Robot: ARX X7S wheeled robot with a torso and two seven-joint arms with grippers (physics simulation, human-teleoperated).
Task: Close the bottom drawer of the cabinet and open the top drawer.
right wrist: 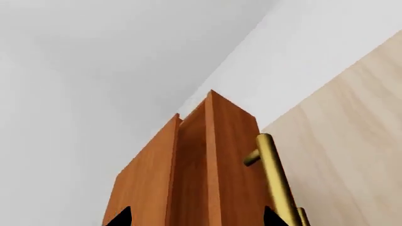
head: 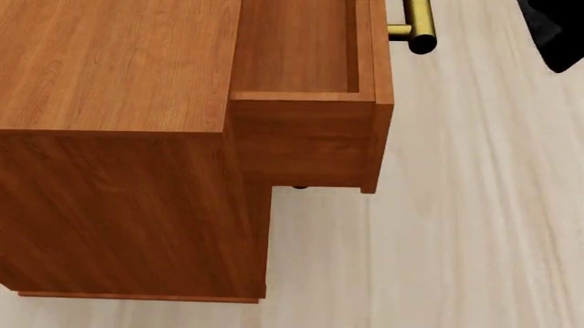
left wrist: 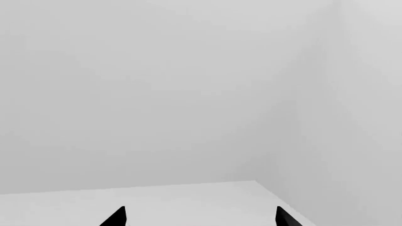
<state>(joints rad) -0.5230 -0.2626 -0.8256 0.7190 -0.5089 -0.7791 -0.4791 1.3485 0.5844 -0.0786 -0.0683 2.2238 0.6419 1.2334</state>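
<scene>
Pale wood floor (head: 474, 225) surrounds the cabinet (head: 109, 137), whose top drawer (head: 306, 102) juts out open (brass handle (head: 415, 27) forward). Right hand (right wrist: 196, 217) hovers spread near that handle; left hand (left wrist: 199, 217), also spread, faces blank walls.

The top drawer (head: 306, 102) stands open from the cabinet (head: 109, 137).

Floor (head: 474, 205): pale wood-grain planks. Walls (left wrist: 157, 84): plain white, meeting at a corner (left wrist: 285, 122) ahead of the left claw.
</scene>
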